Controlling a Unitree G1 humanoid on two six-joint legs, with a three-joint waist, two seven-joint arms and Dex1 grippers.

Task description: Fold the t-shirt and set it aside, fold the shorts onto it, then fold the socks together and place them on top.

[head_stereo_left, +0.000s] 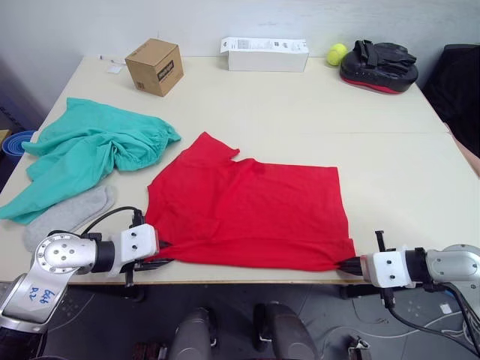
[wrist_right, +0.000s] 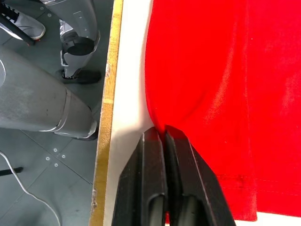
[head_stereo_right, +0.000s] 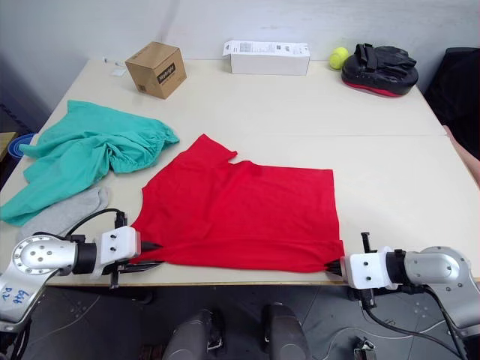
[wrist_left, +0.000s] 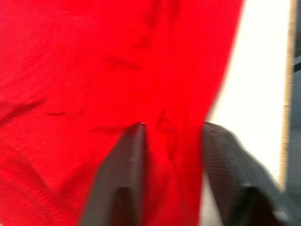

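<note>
Fingers of the right end effector (wrist_right: 164, 134) are pressed together on the near right corner of the t-shirt (head_stereo_left: 251, 214), at the front edge of the worktop (head_stereo_left: 390, 150). The left end effector (wrist_left: 171, 129) has its fingers spread apart over the shirt's near left corner, red cloth lying between them. The shirt lies flat near the front edge, long axis running left to right, one sleeve pointing to the far left. The shorts (head_stereo_left: 94, 150) lie crumpled to its left, with grey socks (head_stereo_left: 67, 216) just in front of them. Along the far edge stand a cardboard box (head_stereo_left: 154, 66), a white carton (head_stereo_left: 264, 54), a yellow ball (head_stereo_left: 335, 54) and a black-and-red pad (head_stereo_left: 378, 66). Grey floor shows below the pale worktop.
</note>
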